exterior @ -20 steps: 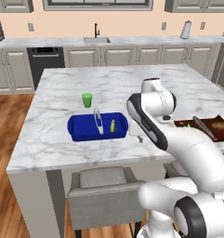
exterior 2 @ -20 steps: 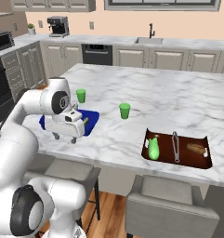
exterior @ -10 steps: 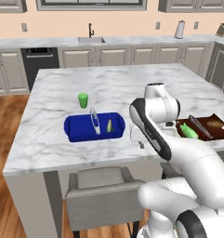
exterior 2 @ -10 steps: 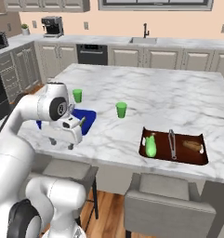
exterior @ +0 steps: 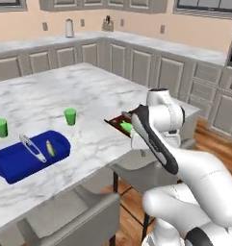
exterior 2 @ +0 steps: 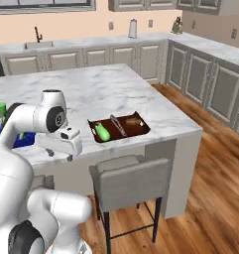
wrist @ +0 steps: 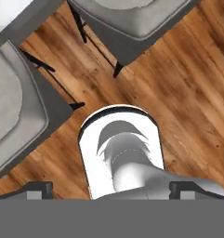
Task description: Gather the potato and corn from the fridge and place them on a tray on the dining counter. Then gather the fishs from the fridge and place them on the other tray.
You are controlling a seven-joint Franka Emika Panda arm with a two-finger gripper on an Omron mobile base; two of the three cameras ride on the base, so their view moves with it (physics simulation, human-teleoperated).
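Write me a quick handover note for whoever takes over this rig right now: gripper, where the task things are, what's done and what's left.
Gripper: open, empty, pointing down at the wood floor between the stools.
Brown tray on the dining counter: the corn lies in it; potato not clear enough to confirm.
Blue tray on the same counter: one small olive-grey fish lies by its handle.
Done: corn on its tray, one fish on the blue tray.
Left: check the potato, then fetch any fish left in the fridge.
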